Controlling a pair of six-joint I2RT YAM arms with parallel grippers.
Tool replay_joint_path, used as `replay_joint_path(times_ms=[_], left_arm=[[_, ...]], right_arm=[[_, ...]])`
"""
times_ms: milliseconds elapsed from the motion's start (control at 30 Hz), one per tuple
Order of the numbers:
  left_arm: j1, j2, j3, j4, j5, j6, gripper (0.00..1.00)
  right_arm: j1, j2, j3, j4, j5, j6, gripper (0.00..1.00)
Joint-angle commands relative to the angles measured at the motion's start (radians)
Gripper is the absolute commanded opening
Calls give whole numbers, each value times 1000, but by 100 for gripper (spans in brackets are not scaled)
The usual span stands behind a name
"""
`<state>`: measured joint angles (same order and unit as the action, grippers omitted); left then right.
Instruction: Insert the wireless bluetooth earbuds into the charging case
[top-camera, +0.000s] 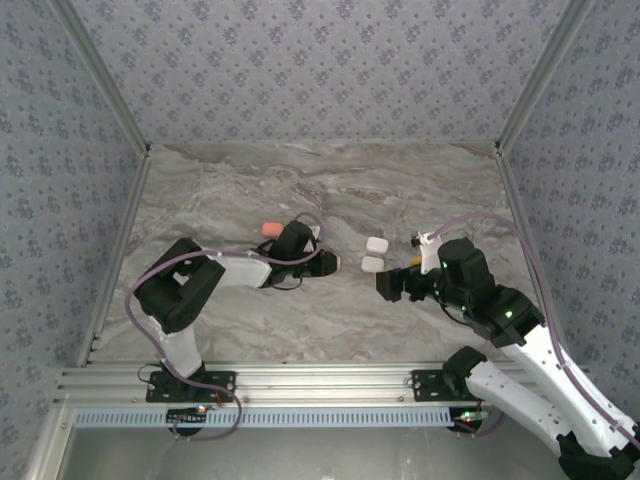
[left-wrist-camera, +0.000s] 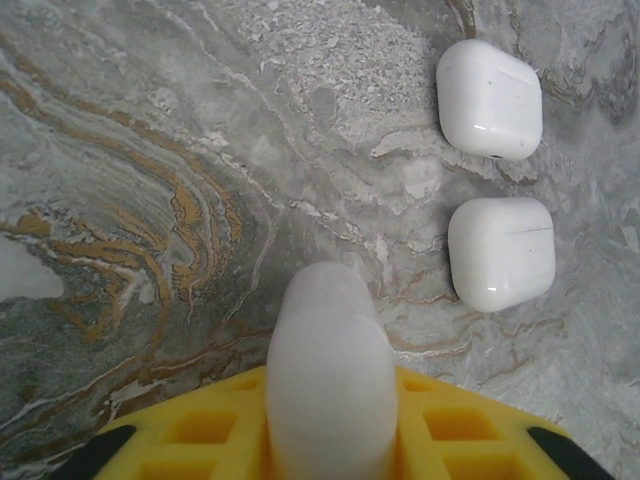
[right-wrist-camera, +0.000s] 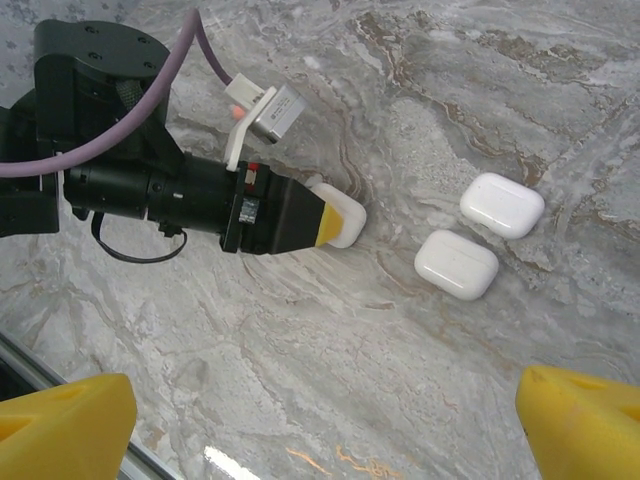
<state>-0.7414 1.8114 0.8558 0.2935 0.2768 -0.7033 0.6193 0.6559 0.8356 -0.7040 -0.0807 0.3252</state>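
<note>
Two closed white charging cases (right-wrist-camera: 456, 264) lie side by side mid-tabletop (top-camera: 250, 330). The left end effector (right-wrist-camera: 324, 222) brackets a third case (left-wrist-camera: 330, 370), perhaps to add it; I cannot tell whether it grips. The right end effector (right-wrist-camera: 325, 420) is spread wide.

The cases (left-wrist-camera: 490, 98) are glossy white, the table (left-wrist-camera: 150, 150) grey marble with tan veins, the walls (top-camera: 320, 70) blue-grey floral.

Top external: fixed high over the near edge, looking down and away across the whole table (top-camera: 300, 330). Left wrist: very close above the tabletop, facing right. Right wrist: further back, facing left. Shared by all three: pair of white cases (top-camera: 376, 244), mid-table.
</note>
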Motion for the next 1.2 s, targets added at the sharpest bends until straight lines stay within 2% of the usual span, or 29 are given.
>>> replay_joint_path(times_ms=[0, 333, 500, 700, 867, 1000, 1167], left_arm=[[12, 18, 23, -36, 11, 15, 36], [24, -81, 15, -94, -60, 61, 65], [24, -196, 14, -155, -125, 110, 78], [24, -384, -31, -213, -263, 177, 92], [24, -564, -111, -232, -409, 242, 99], [27, -720, -202, -240, -538, 286, 99], [54, -872, -283, -264, -610, 308, 99]], right_arm=[[-11, -12, 30, -67, 33, -21, 100], [-76, -12, 49, -105, 119, -103, 100], [-140, -12, 54, -93, 191, -152, 100], [-261, -16, 13, -12, 264, -196, 100], [-384, -41, -148, 150, 347, -175, 100], [-494, -67, -358, 377, 321, -201, 100], [-602, -20, -559, 668, 303, -158, 100]])
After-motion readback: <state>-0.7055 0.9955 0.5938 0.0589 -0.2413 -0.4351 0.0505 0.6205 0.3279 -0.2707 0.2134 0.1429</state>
